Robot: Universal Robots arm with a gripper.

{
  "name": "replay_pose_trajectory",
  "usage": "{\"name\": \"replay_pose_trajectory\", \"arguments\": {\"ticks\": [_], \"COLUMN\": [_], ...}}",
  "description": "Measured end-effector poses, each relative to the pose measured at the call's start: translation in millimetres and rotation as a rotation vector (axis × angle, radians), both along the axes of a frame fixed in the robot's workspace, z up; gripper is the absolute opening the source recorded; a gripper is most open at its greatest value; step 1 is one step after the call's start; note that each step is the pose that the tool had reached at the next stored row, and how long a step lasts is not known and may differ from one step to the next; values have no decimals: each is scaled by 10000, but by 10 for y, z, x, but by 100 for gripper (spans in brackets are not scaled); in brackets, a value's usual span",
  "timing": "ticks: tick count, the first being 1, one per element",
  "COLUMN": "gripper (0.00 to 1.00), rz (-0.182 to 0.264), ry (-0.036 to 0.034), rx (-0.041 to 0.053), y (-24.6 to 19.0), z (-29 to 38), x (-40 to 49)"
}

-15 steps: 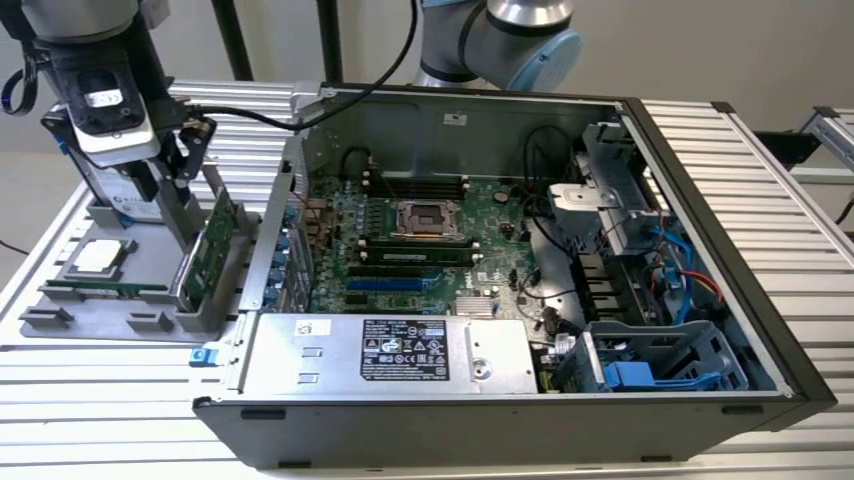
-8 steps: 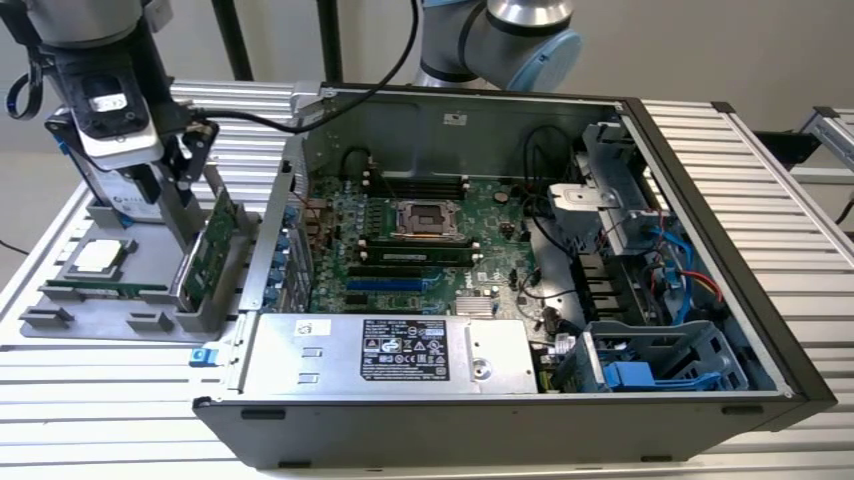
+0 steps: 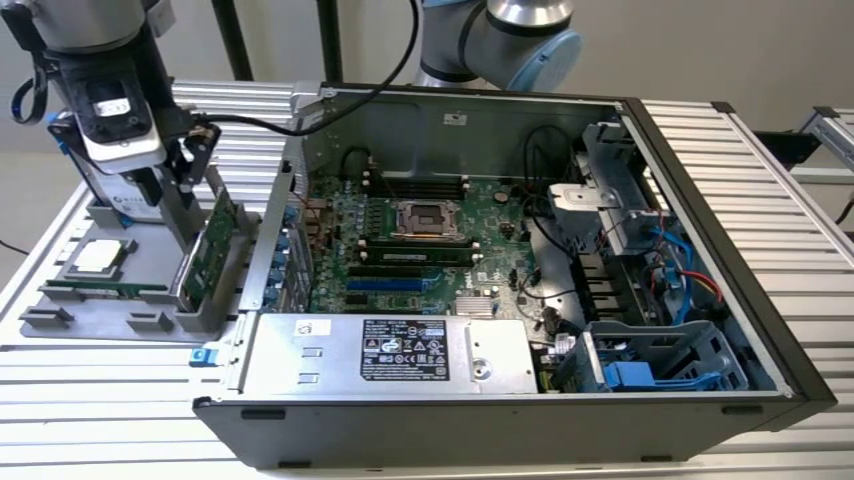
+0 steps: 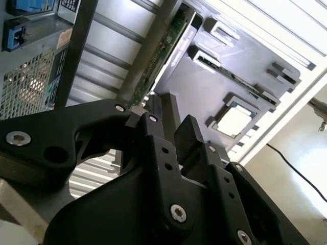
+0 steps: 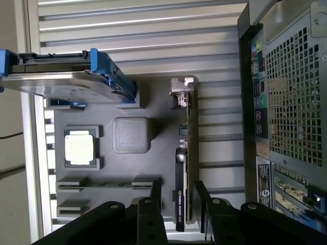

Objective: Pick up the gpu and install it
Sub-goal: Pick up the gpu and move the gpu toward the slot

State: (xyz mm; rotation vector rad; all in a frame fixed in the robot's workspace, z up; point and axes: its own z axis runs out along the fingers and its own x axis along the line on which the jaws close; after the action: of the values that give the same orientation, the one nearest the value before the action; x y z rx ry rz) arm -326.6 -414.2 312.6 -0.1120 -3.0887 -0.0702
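The gripper [image 5: 178,190] is lying nearest the lens in both wrist views, its black fingers [image 5: 156,199] spread apart and straddling one end of the gpu [image 5: 192,143]. A gap is showing on the cooler side; whether the opposite finger is touching the board cannot be told. Nothing is being pinched.

The gpu is standing on edge in a slot of the grey fixture tray [image 5: 158,168], its silver bracket [image 5: 182,87] at the end away from the fingers. In the exterior view the tray is sitting just beside the computer case [image 3: 467,430], on that view's left, outside it.

Judgement: the pick-up step is in hand and the grasp is not yet made; installation is not begun. A sound grip is calling for the fingers meeting both faces squarely, clear of the cooler's edge, and a straight lift out of the slot.

Surroundings: a processor [image 5: 80,147] and a hard drive with blue rails [image 5: 66,81] are occupying the same tray, apart from the card. The case's wall [image 3: 283,220] is standing between tray and motherboard [image 3: 400,240], and the power supply [image 3: 387,350] is crowding the board's near edge.
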Motion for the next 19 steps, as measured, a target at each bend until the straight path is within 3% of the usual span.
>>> {"name": "replay_pose_trajectory", "arguments": {"ticks": [19], "gripper": [100], "rz": [0], "ry": [61], "rx": [0], "y": [0], "z": [-86], "x": [9]}}
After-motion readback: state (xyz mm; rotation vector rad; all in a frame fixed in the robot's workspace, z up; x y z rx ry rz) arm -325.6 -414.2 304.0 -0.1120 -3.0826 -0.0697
